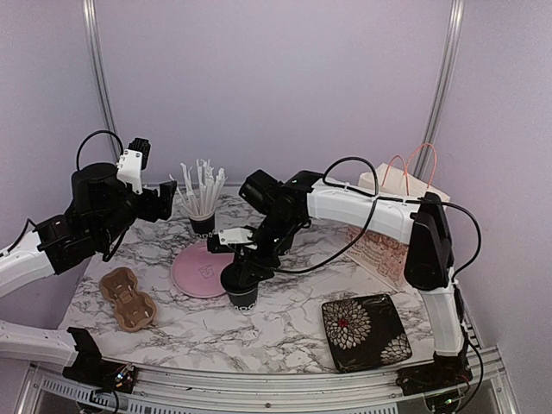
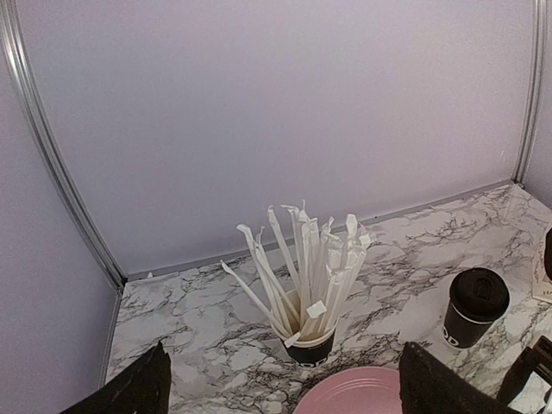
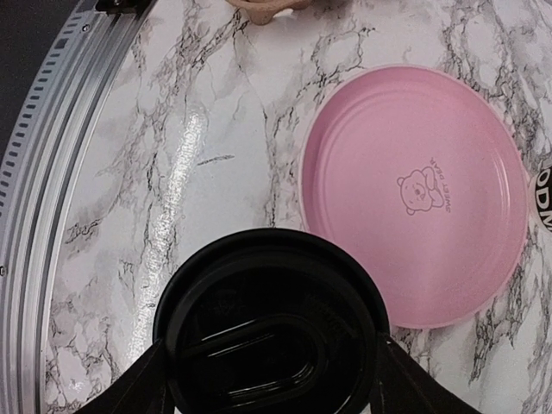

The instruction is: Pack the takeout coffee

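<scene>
Right wrist view, A: lidded cup on tabletop beside pink plate; right gripper straddles its lid from above, fingers either side, likely for a lift toward the carrier. Clamped?
B: Can't tell. Left gripper spread wide, empty, raised clear by stick cup; second cup stands nearby
</scene>
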Available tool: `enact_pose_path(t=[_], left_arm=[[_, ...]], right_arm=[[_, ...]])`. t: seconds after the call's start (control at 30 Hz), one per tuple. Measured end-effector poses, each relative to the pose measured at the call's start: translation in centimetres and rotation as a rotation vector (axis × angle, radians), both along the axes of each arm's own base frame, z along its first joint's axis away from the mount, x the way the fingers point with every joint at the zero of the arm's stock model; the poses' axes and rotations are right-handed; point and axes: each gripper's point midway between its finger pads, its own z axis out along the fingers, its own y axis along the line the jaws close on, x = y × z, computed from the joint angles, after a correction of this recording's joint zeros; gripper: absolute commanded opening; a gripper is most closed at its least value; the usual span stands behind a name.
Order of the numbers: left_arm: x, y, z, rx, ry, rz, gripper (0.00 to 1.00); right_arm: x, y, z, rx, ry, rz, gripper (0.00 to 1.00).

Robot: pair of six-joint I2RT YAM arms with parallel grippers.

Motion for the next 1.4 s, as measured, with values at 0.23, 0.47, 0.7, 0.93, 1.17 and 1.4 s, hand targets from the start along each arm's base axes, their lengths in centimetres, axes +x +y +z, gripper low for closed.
enact_pose_path(t=[0.23, 0.47, 0.7, 0.93, 1.17, 1.4], left_arm=[[0.0, 0.0, 0.0, 0.004, 0.0, 0.001, 0.92], [0.1, 0.0, -0.3, 0.01, 0.004, 0.001, 0.92], [0.3, -0.1, -0.7, 0.018, 0.012, 0.004, 0.92], [0.3, -0.1, -0.8, 0.02, 0.015, 0.004, 0.92], [0.5, -0.2, -1.0, 0.026, 0.021, 0.004, 0.93], [0.5, -0.2, -1.2, 0.029, 0.025, 0.004, 0.95]], right_arm=[[1.3, -1.2, 0.1, -0.013, 0.001, -0.053, 0.68], [6.7, -3.5, 1.2, 0.011, -0.032, -0.206, 0.69], [11.8, -3.3, 4.3, 0.081, -0.124, -0.323, 0.69], [13.9, -2.1, 4.3, 0.113, -0.168, -0.357, 0.71], [15.1, -1.8, 1.4, 0.08, -0.154, -0.384, 0.75], [15.8, -1.1, 1.0, 0.091, -0.153, -0.403, 0.9]])
